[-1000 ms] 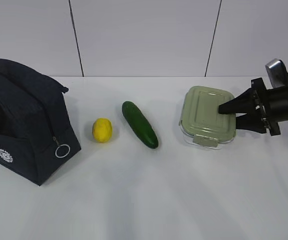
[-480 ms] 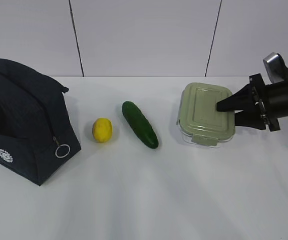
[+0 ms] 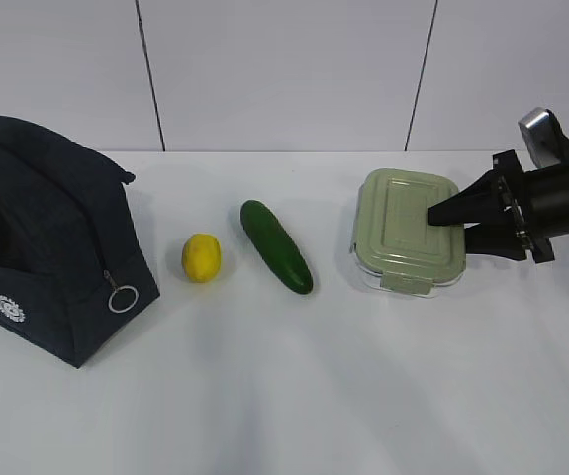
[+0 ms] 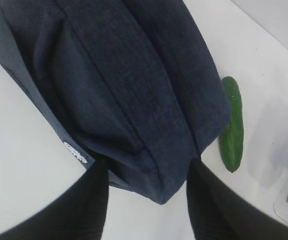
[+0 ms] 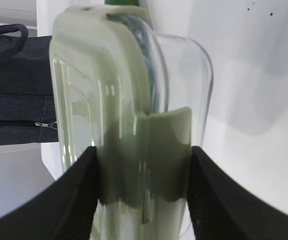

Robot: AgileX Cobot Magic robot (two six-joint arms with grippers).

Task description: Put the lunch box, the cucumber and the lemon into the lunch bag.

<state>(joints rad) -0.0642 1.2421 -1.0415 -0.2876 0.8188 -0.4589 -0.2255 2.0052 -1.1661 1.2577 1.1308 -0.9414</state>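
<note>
The lunch box (image 3: 403, 233), clear with a sage-green lid, is held right of centre just above the white table. My right gripper (image 3: 448, 226) reaches in from the right and is shut on its right end. In the right wrist view both fingers press the box (image 5: 133, 90) at the gripper (image 5: 142, 150). The cucumber (image 3: 276, 245) and the lemon (image 3: 202, 257) lie in the middle. The navy lunch bag (image 3: 47, 237) stands at the left, its zipper looking closed with the ring pull (image 3: 121, 297) hanging. My left gripper (image 4: 148, 165) hovers open above one end of the bag (image 4: 123, 75).
The cucumber (image 4: 232, 130) lies beside the bag in the left wrist view. A white panelled wall (image 3: 284, 69) runs behind the table. White tabletop (image 3: 294, 396) stretches across the front.
The lunch box has turned a little and shifted slightly left between the right gripper's fingers. The bag, lemon and cucumber have not moved.
</note>
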